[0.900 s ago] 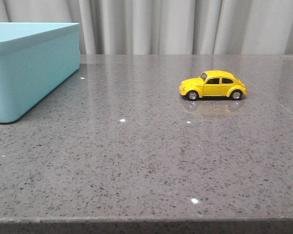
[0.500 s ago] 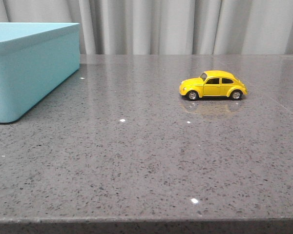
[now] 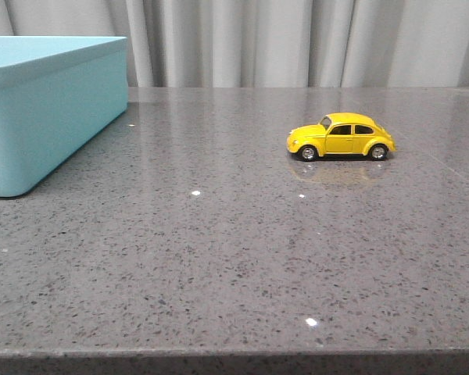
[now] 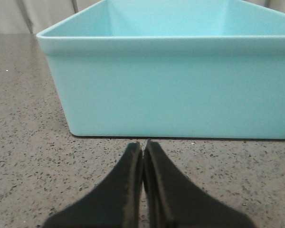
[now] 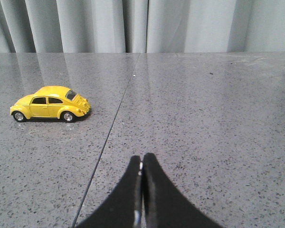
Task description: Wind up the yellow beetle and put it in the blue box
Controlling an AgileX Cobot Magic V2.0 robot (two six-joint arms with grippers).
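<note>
Front view first: the blue box (image 3: 51,109) fills the upper left of the frame, open top, standing on the grey speckled table (image 3: 219,258). Moving right, bare stone, then the yellow beetle (image 3: 341,136) sits right of centre on all four wheels, side-on, nose pointing left toward the box, well apart from it. No arm shows in this view.

Over on the left wrist camera, the left gripper (image 4: 143,148) has its fingers pressed together, empty, low over the table just short of the box wall. On the right wrist camera, the right gripper (image 5: 141,164) is likewise closed on nothing, with the beetle at the left of that frame, some way ahead.

The job looks unstarted, so the reach comes first. Judging from this, the right arm is better placed: spread the fingers before descending, straddle the roof across the doors, and keep the wheels down so a backward drag can load the spring.
</note>
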